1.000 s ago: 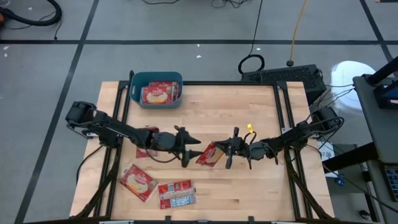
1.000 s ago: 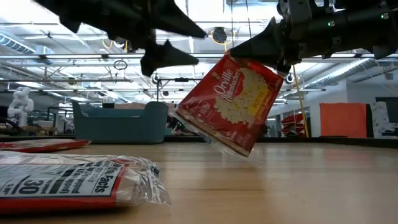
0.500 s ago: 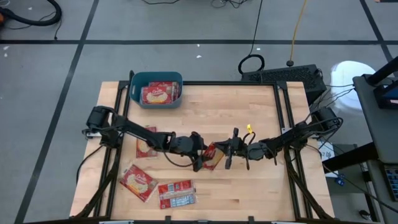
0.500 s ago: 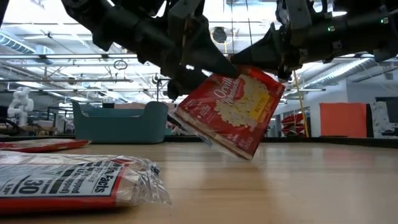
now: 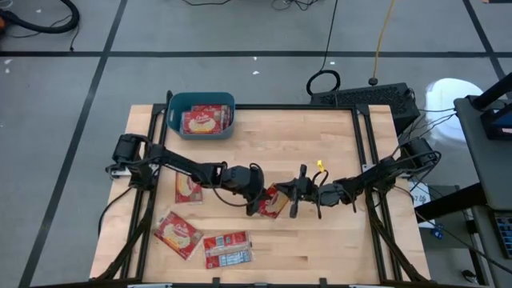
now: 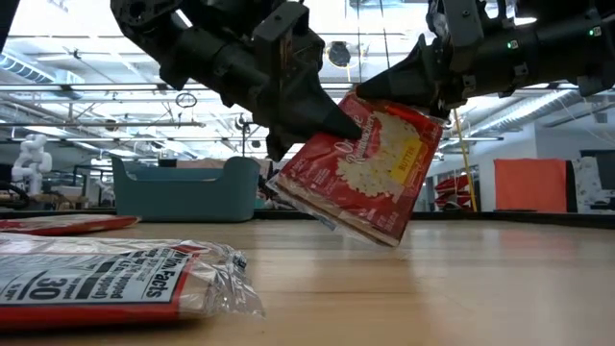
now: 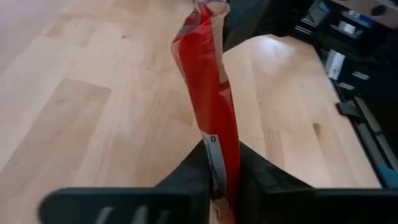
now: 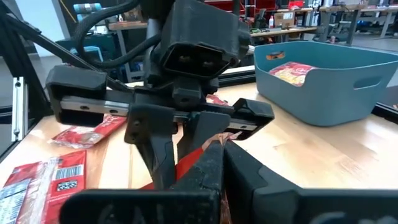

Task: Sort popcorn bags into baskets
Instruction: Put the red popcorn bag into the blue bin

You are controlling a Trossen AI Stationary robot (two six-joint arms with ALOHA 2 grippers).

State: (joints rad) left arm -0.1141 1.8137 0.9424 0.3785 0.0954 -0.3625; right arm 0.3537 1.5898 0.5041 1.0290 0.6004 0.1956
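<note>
held bag (image 6: 360,165): red, with a yellow-cream popcorn picture, a yellow label patch and white script lettering
held bag, edge-on from the left wrist: red with a narrow white strip carrying dark print
fingers (image 7: 186,177): black, matte, on both arms
worktop (image 5: 320,152): pale blond wood in butcher-block strips, framed in black rails
basket (image 5: 174,112): teal-blue, at 11 o'clock on the worktop; red and cream bags inside
bag beside the left arm (image 5: 187,187): red with a cream centre, at 9 o'clock
bag near the front edge (image 5: 178,234): red with a cream picture, at 7 o'clock
flipped bag (image 5: 226,249): red borders around pale blue-white print, at 7 o'clock
floor (image 5: 72,88): grey, crossed by dark lines
</note>
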